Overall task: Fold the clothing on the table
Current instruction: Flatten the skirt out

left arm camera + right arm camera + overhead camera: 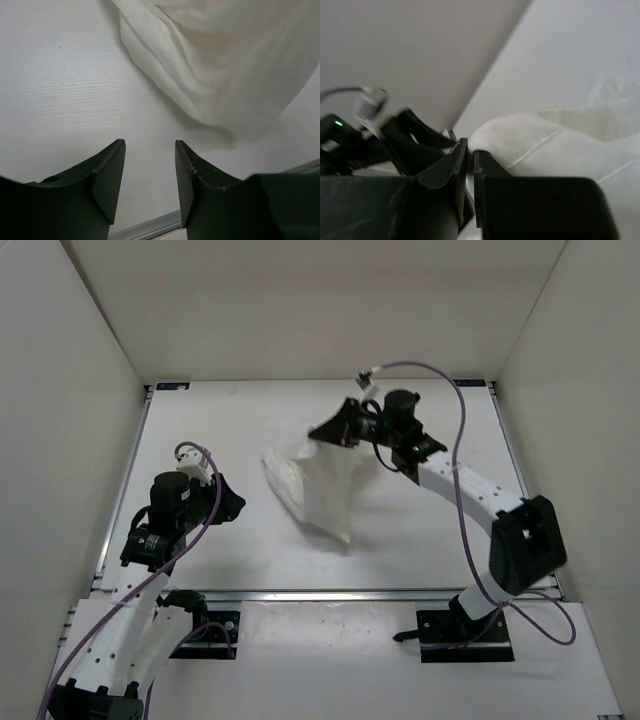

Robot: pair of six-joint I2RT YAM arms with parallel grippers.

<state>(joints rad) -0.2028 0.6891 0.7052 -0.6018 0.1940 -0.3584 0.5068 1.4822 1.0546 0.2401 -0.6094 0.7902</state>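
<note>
The clothing [322, 488] is a white, wrinkled thin garment hanging in a bunch over the middle of the table [420, 540], its lower end resting on the surface. My right gripper [328, 429] is shut on the garment's upper edge and holds it up; the right wrist view shows the ribbed fabric [555, 145] pinched between the nearly closed jaws of that gripper [470, 150]. My left gripper [238, 505] hovers over bare table to the left of the garment, apart from it. Its jaws [150, 150] stand open with nothing between them, and the cloth [225, 65] lies ahead of them.
White walls enclose the table on the left, back and right. Metal rails run along the front edge [350, 593] and the left edge [120, 500]. The rail [150, 227] also shows just below the left fingers. A purple cable [462, 440] loops over the right arm.
</note>
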